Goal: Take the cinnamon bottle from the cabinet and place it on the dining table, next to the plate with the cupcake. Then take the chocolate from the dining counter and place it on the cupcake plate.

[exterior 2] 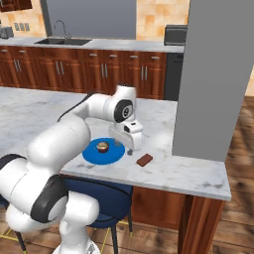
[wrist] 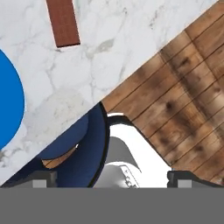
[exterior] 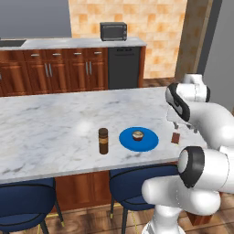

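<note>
The cinnamon bottle (exterior: 103,140) stands upright on the dining table (exterior: 55,123), just left of the blue plate (exterior: 149,141). The cupcake (exterior: 137,135) sits in the middle of that plate. Right of the plate, the chocolate (exterior: 175,137) lies flat on the marble near the table's front edge. My gripper (exterior 2: 124,147) hovers high up near the table's front edge, on my side of the chocolate (exterior 2: 144,159), open and holding nothing. In the hand view the chocolate (wrist: 63,22) is at the top and the plate's rim (wrist: 8,105) at the left.
Two blue stools (exterior: 25,201) (exterior: 137,185) stand under the table's front edge above the wood floor (wrist: 175,100). A grey pillar (exterior 2: 218,74) rises at the table's right end. Behind it run lower cabinets (exterior: 59,68), with a microwave (exterior: 113,31) on top.
</note>
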Tool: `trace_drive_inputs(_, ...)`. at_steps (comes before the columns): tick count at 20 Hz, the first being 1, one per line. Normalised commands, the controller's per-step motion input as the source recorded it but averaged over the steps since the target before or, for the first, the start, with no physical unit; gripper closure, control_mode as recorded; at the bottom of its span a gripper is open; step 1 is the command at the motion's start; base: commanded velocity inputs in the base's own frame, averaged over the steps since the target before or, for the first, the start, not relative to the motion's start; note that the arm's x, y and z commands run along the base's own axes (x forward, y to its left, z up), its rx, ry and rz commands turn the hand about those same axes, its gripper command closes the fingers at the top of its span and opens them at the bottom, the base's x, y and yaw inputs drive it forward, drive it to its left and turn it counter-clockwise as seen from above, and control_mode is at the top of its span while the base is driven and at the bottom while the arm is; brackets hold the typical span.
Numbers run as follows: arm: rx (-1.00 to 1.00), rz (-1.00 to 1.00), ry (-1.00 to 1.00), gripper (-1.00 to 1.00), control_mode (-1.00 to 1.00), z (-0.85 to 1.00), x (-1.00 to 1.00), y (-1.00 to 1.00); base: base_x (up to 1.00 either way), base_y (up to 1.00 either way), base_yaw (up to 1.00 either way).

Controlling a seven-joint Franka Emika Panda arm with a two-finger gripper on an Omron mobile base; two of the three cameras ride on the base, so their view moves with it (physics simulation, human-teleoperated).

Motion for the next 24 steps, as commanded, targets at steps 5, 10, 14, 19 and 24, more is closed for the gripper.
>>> trace_drive_inputs(5, 0.0, 0.21, 0.07, -1.0, -1.0, -0.54, 0.37, -0.23, 0.0, 0.0, 0.0)
trace_drive_inputs(10, 0.0, 0.18, 0.02, -1.0, -1.0, -0.35, 0.21, -0.1, 0.0, 0.0, 0.0)
trace_drive_inputs(14, 0.0, 0.02, -0.04, -1.0, -1.0, -0.38, 0.12, -0.22, 0.0, 0.0, 0.0)
trace_drive_inputs(19, 0.0, 0.0, -0.2, -1.0, -1.0, -0.45, 0.13, -0.09, 0.0, 0.0, 0.0)
trace_drive_inputs(24, 0.0, 0.0, -0.15, -1.0, -1.0, -0.35, 0.37, -0.01, 0.0, 0.0, 0.0)
